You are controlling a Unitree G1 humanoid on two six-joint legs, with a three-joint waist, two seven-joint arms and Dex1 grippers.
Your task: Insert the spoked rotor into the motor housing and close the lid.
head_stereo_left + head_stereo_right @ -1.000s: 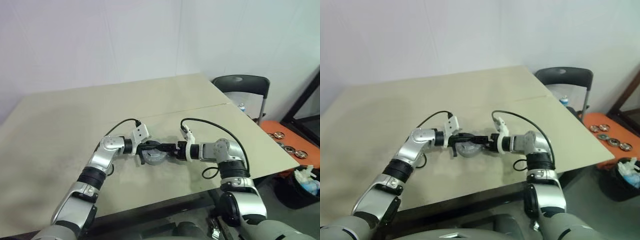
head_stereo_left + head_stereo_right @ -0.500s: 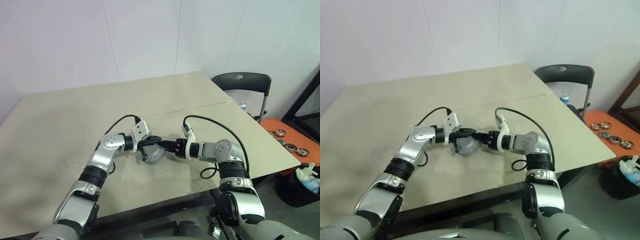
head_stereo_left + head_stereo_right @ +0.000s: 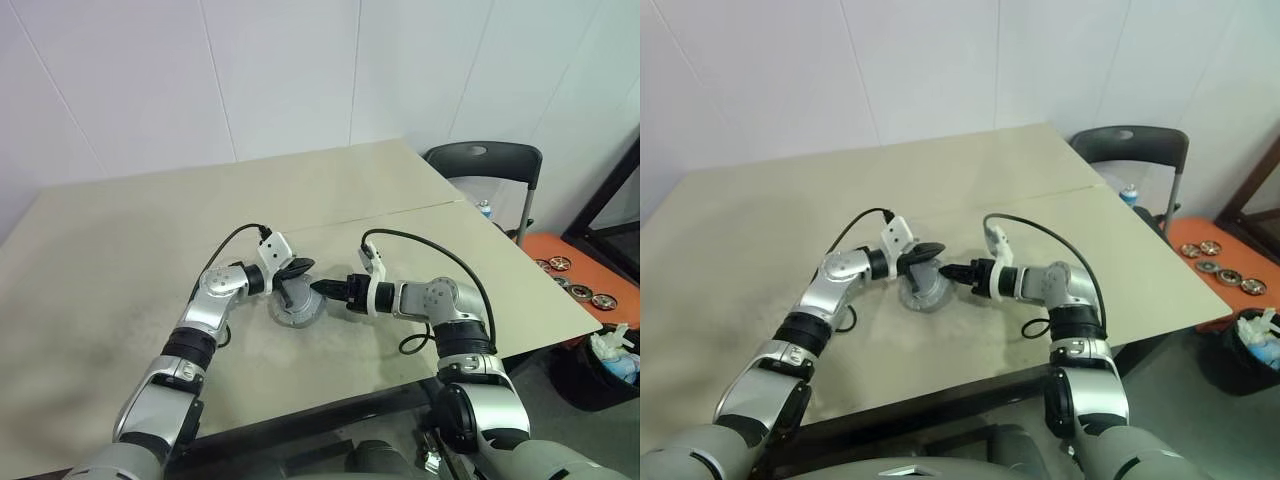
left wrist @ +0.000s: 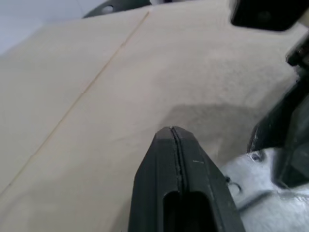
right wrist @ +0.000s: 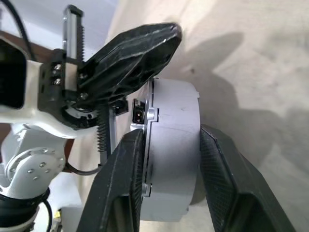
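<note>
Beige laminate covers the table, and the two grippers are seen meeting over its near half, closer to the near edge than to the far one. The motor housing, a thick silver-grey round body, is tipped up off the surface there. In the right wrist view it is seen edge-on between the two black fingers of the right gripper, which are set against its two flat faces; the jaws are thus partly closed around the housing, one finger on either side of it. The left gripper is held at the upper edge of the housing, on its left side; in the left wrist view its fingers are pressed flat together with nothing between them, and a part of the silver body is seen just beside them. Whether the left fingertips actually touch the housing cannot be told. The spoked rotor and the lid cannot be made out separately. Beyond the far right corner of the table, a dark chair is stood against the wall.
</note>
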